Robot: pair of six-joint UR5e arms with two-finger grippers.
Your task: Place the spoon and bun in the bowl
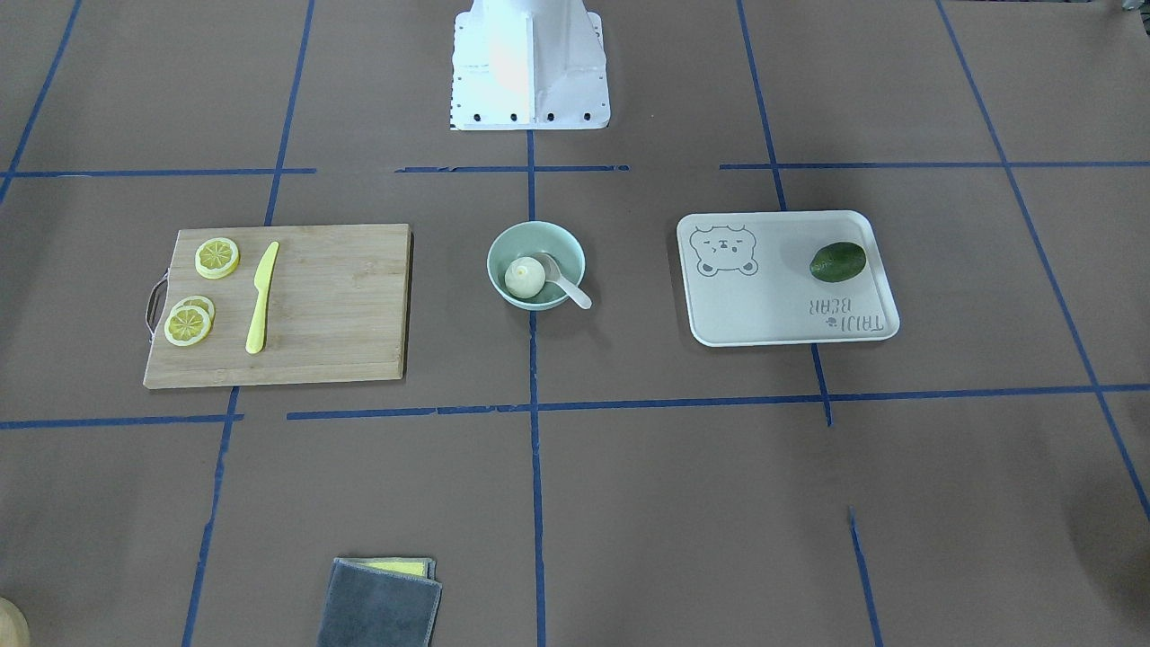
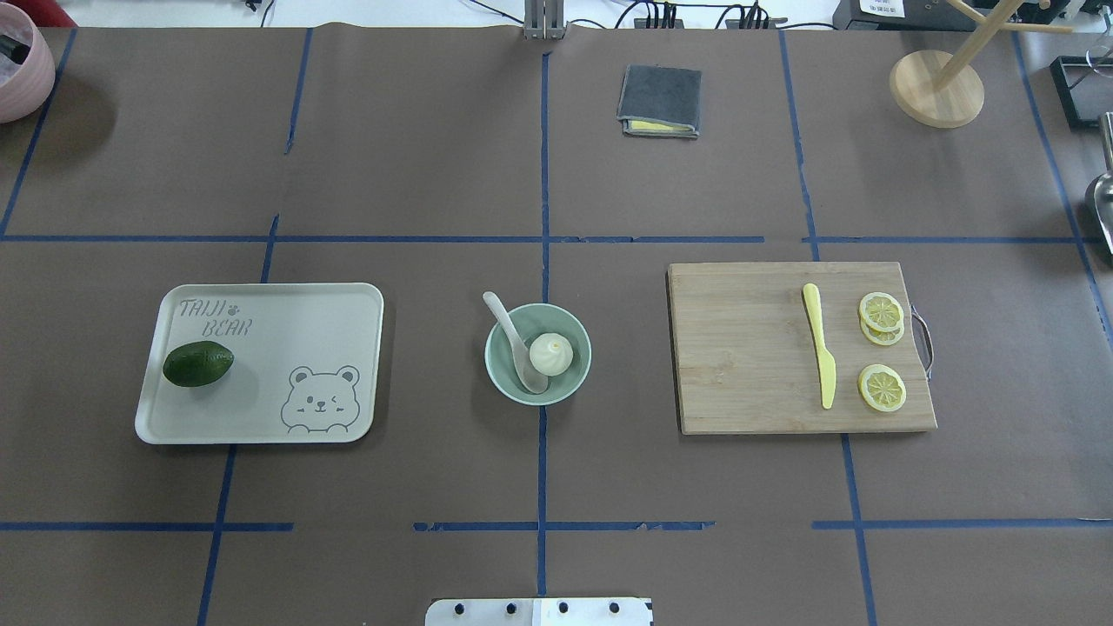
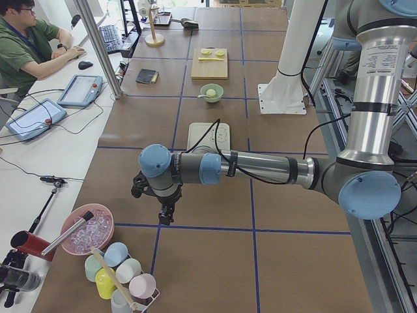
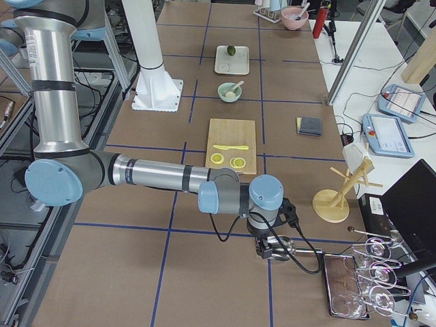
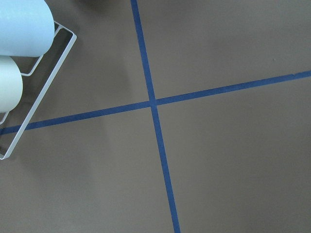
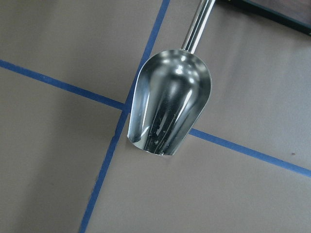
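The bowl (image 2: 561, 393) sits dead centre on the counter (image 2: 435, 174), and both items are in it. The bun (image 2: 550, 354) rests inside on the side nearer the cutting board (image 2: 748, 348). The spoon (image 2: 515, 341) has its scoop down in the bowl right against the bun. Its handle leans out over the far rim, angled toward the tray (image 2: 261, 348).

Both arms are well away from the bowl. The left gripper (image 3: 166, 215) hangs well above bare counter at the left end, near a rack of cups (image 3: 120, 267). It shows only from the side, so I cannot tell how its jaws stand. The right gripper (image 4: 267, 251) hovers at the opposite end, well above a metal scoop (image 6: 170, 104). Again, no telling whether its jaws are spread or together.

A dark green fruit (image 2: 198, 363) lies on the tray. The yellow knife (image 2: 822, 356) and lemon slices (image 2: 882, 387) lie on the board.
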